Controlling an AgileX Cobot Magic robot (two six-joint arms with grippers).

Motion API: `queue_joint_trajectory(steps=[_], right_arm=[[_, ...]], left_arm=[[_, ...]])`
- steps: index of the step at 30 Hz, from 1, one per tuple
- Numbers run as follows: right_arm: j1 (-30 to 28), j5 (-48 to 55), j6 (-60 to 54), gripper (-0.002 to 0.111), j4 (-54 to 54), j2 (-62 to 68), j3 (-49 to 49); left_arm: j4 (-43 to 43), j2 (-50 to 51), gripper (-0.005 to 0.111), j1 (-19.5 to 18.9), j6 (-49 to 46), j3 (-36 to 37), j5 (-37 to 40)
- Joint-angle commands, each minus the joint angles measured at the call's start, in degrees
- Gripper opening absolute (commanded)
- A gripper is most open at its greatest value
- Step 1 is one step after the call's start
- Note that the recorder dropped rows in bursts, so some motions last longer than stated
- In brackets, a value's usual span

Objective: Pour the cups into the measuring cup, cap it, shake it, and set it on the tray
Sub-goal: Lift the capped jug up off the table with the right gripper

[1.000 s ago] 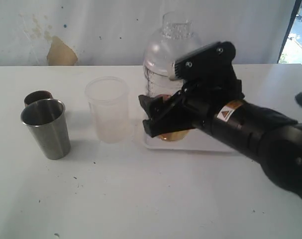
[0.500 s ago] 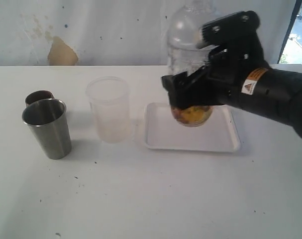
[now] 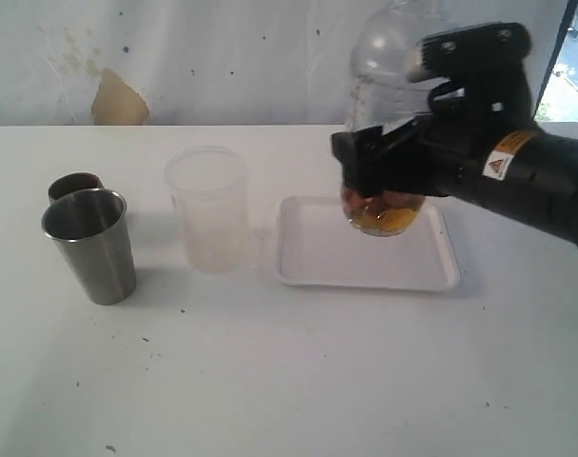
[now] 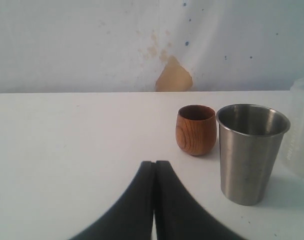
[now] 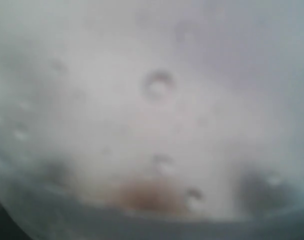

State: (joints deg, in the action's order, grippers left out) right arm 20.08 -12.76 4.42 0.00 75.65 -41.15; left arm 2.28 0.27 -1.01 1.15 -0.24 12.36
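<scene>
Lifting clear now, the right gripper has the measuring cup clamped between widely spread jaws, gripping it around the lower body. A second ago that cup sat lower and further toward the frosted tub, with the arm covering most of the tray. Half a second ago it was already rising, and now it hangs higher still and further over. Most of the white tray lies uncovered directly beneath the jaws. The cup stands close to upright in the grip, with yellow-orange contents pooled in its rounded base just under the fingers. Up close, the right wrist view is only a blur of clear plastic, droplets and a brownish smear. Over on the other side, the left gripper has its jaws pressed fully together on nothing. Ahead of those shut jaws the brown cup and the steel tumbler stand upright on the table, side by side. Neither they nor the tub have budged across the three looks.
</scene>
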Motion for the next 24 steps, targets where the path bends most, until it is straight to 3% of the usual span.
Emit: queue_joint_trajectory(steps=[1,3,5,6,8,9,10,12,13,16,19,20,22,24], right_arm=[[1.84,-3.50,3.69,0.000,-12.28,-1.67,0.21],[1.90,-1.65,-1.91,0.000,-6.24,-1.53,-0.03],[-3.84,-5.05,-2.87,0.000,13.21,-1.05,0.26],[-4.06,-5.81,-1.21,0.000,12.08,-1.05,0.39],[0.56,-3.26,1.33,0.000,-8.12,-1.33,-0.22],[2.05,-1.21,0.31,0.000,-11.98,-1.33,-0.57],[1.56,-0.21,-2.46,0.000,-9.07,-0.82,-0.84],[-3.49,-3.49,-2.44,0.000,9.80,-0.62,-0.24],[-4.21,-4.86,-1.22,0.000,9.98,-0.62,0.01],[0.50,-0.08,-1.75,0.000,-8.19,-1.13,-0.84],[-5.27,-3.95,1.33,0.000,10.92,-1.03,0.10],[-5.04,-6.19,4.30,0.000,9.63,-1.15,0.65],[-0.49,-4.42,4.95,0.000,-13.08,-1.26,-0.23],[0.19,0.33,3.83,0.000,-10.33,-0.83,-1.33]], left_arm=[[-0.53,-0.27,0.000,0.10,0.04,0.24,-0.68],[-0.53,-0.27,0.000,0.10,0.04,0.24,-0.68],[-0.53,-0.27,0.000,0.10,0.04,0.24,-0.68],[-0.53,-0.27,0.000,0.10,0.04,0.24,-0.68],[-0.53,-0.27,0.000,0.10,0.04,0.24,-0.68],[-0.53,-0.27,0.000,0.10,0.04,0.24,-0.68],[-0.53,-0.27,0.000,0.10,0.04,0.24,-0.68],[-0.53,-0.27,0.000,0.10,0.04,0.24,-0.68],[-0.53,-0.27,0.000,0.10,0.04,0.24,-0.68],[-0.53,-0.27,0.000,0.10,0.04,0.24,-0.68],[-0.53,-0.27,0.000,0.10,0.04,0.24,-0.68],[-0.53,-0.27,0.000,0.10,0.04,0.24,-0.68],[-0.53,-0.27,0.000,0.10,0.04,0.24,-0.68],[-0.53,-0.27,0.000,0.10,0.04,0.24,-0.68]])
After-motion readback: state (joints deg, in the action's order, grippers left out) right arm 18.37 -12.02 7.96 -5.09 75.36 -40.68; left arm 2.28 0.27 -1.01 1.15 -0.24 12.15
